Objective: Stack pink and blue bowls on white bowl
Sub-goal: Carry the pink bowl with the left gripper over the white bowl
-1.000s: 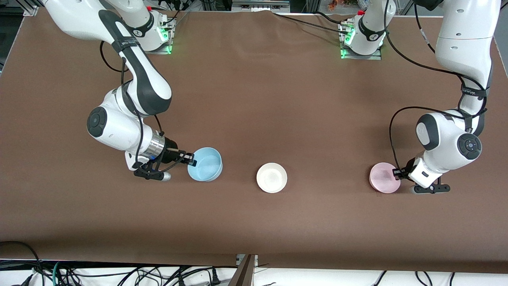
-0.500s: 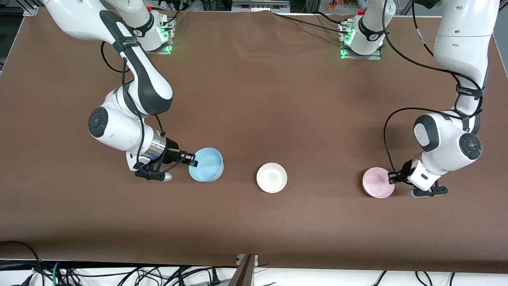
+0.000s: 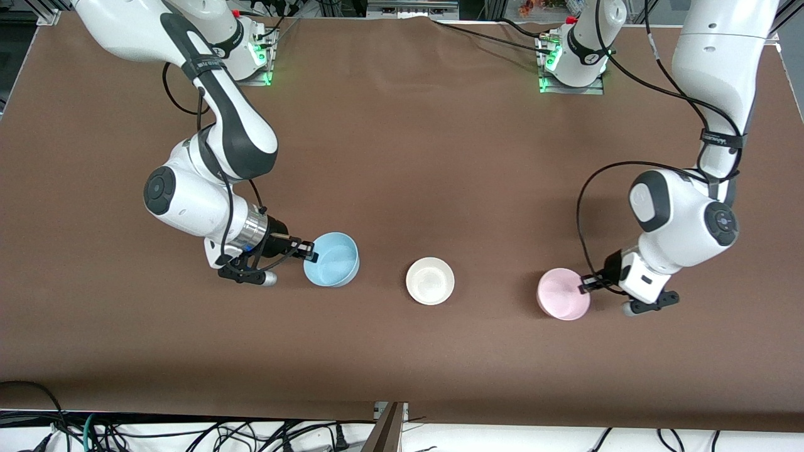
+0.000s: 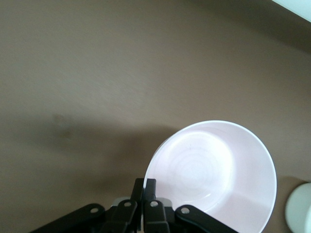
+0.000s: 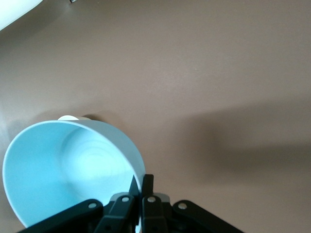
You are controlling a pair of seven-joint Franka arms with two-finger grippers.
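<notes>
Near the lower middle of the front frame, on the brown table (image 3: 402,157): white bowl (image 3: 430,281), upright, untouched. Toward the right arm's end, lower left of centre: light blue bowl (image 3: 331,268), tipped, rim pinched by the right gripper (image 3: 308,252), fingers clenched on the wall, one inside and one outside. Same grip clear in the right wrist view: blue bowl (image 5: 73,170) clamped at its rim by the gripper (image 5: 141,187). Toward the left arm's end, lower right: pale pink bowl (image 3: 563,294), rim clamped by the left gripper (image 3: 589,284). Confirmed in the left wrist view: pink bowl (image 4: 214,177), gripper (image 4: 145,187) closed on its edge. Possibly lifted slightly off the table, both bowls; hard to judge from above. Well apart from the white bowl, both coloured bowls.
</notes>
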